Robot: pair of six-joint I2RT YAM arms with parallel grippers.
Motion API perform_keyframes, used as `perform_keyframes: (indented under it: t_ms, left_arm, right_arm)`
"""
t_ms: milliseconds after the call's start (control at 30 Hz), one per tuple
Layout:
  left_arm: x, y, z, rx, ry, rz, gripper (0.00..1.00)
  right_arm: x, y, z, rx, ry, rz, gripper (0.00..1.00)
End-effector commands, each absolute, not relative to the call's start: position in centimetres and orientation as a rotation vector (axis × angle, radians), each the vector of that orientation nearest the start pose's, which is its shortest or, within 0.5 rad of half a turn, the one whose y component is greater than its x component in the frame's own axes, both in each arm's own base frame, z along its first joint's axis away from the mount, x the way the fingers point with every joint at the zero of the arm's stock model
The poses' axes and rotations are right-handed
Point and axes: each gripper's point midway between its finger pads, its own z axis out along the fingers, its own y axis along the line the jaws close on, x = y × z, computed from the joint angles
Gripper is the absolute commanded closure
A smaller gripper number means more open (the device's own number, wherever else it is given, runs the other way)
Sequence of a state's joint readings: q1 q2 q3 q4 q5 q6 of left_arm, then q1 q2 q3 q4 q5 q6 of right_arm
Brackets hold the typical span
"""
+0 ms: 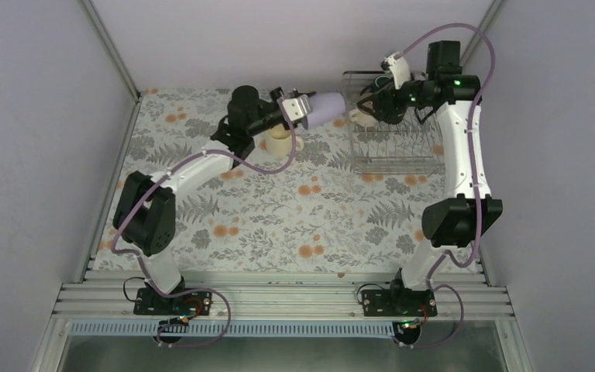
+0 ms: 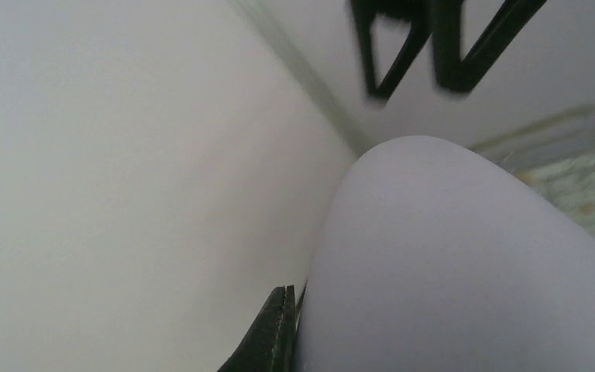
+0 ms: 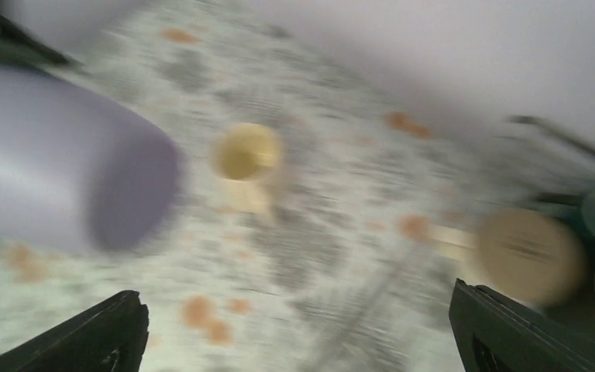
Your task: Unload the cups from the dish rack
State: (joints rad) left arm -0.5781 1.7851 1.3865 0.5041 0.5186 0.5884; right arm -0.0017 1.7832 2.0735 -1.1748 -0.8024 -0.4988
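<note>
My left hand (image 1: pixel 302 108) pinches the lavender cup (image 1: pixel 327 108), which sticks out sideways ahead of it in the air, near the rack (image 1: pixel 399 159). Below that hand a cream mug (image 1: pixel 280 138) stands on the worktop (image 1: pixel 279 217). My right hand (image 3: pixel 302 318) hangs spread and empty over the rack's far left corner.

Top camera looks steeply down; both close wrist cameras share the lavender cup (image 1: pixel 328 108).
</note>
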Motion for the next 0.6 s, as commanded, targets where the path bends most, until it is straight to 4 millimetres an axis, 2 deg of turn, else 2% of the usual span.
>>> perform_keyframes:
  t_ms: [0, 67, 133, 167, 267, 333, 433, 533, 567]
  left_arm:
    - [46.1, -29.0, 39.0, 1.099, 1.088, 0.017, 0.98]
    - [48.6, -24.3, 38.8, 1.118, 1.184, 0.128, 0.98]
    - [50.6, -19.1, 37.8, 1.156, 1.271, 0.264, 0.98]
    - [51.6, -15.5, 37.2, 1.177, 1.327, 0.344, 0.98]
    - [53.1, -7.2, 36.1, 1.219, 1.467, 0.469, 0.98]
    - [53.2, -2.8, 34.3, 1.298, 1.589, 0.47, 0.98]
    - [53.8, 3.2, 31.3, 1.353, 1.801, 0.454, 0.98]
    - [53.2, 7.4, 27.0, 1.465, 2.007, 0.414, 0.98]
    - [52.2, 8.2, 25.1, 1.518, 2.089, 0.384, 0.98]
  right_arm:
    - [47.7, 2.1, 37.5, -0.73, 2.062, -0.076, 0.0]
    - [48.9, 0.5, 38.4, -0.707, 2.056, -0.199, 0.0]
    - [50.4, -0.8, 37.9, -0.685, 2.087, -0.289, 0.0]
    - [51.2, -1.5, 37.2, -0.674, 2.116, -0.329, 0.0]
    - [52.7, -2.3, 33.3, -0.703, 2.219, -0.344, 0.0]
    - [53.2, -2.1, 31.0, -0.723, 2.261, -0.31, 0.0]
    - [53.7, -1.6, 28.7, -0.726, 2.293, -0.258, 0.0]
    - [54.3, -1.6, 26.7, -0.719, 2.331, -0.234, 0.0]
    - [54.6, -1.8, 26.2, -0.714, 2.342, -0.24, 0.0]
